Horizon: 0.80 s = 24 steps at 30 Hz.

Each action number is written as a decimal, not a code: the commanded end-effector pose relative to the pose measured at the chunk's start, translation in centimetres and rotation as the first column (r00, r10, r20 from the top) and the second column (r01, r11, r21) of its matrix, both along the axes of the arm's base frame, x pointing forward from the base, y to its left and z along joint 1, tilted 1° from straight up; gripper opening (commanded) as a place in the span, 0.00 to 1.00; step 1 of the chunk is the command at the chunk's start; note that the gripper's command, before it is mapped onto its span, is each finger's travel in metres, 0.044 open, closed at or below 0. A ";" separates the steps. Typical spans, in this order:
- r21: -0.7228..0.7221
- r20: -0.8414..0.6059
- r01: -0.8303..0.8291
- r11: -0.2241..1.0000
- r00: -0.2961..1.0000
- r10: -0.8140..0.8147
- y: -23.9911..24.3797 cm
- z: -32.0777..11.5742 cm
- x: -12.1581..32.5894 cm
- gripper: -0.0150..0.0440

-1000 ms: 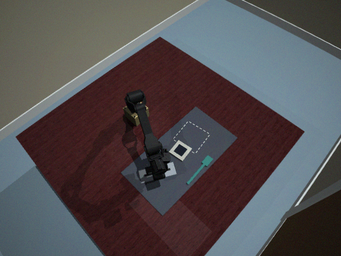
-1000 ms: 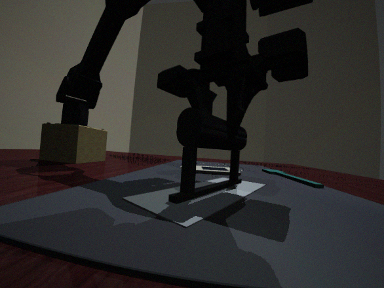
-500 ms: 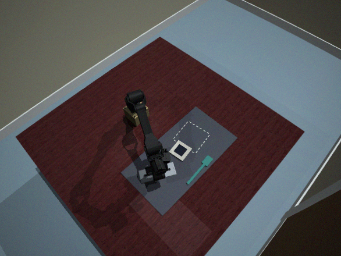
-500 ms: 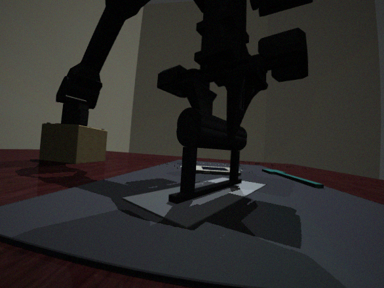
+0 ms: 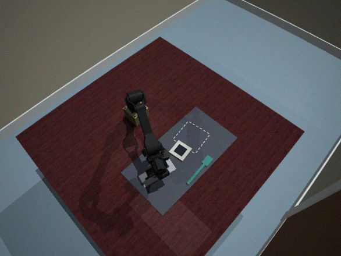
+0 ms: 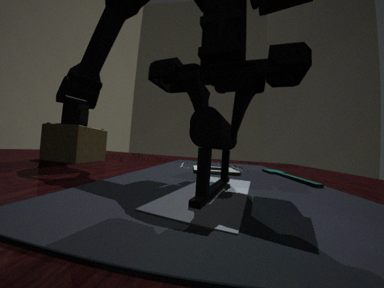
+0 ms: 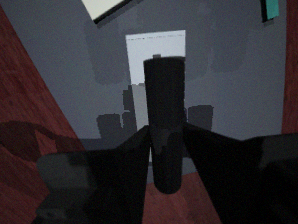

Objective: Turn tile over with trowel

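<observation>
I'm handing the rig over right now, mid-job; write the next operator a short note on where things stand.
End effector: shut on the handle of the small trowel, its pale blade low over the mat; whether it touches, I can't tell.
Tile: marked side up, mostly outside the dashed outline, at its edge.
Teal tool: lying on the mat, not held.
Done: trowel gripped.
Left: turn tile marked side down inside outline; set trowel down off tile; release; move arm clear.
</observation>
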<state>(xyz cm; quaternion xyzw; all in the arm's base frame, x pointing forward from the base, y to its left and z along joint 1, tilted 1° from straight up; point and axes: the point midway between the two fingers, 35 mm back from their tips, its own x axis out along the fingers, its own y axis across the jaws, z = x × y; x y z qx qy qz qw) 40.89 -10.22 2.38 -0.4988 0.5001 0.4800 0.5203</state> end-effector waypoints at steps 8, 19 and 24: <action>-0.010 -0.004 -0.314 0.949 0.949 0.314 0.1 -0.1 0.0 0.47; -0.011 -0.004 -0.354 0.935 0.935 0.354 0.1 -0.1 0.0 0.70; -0.011 -0.004 -0.354 0.935 0.935 0.354 0.1 -0.1 0.0 0.71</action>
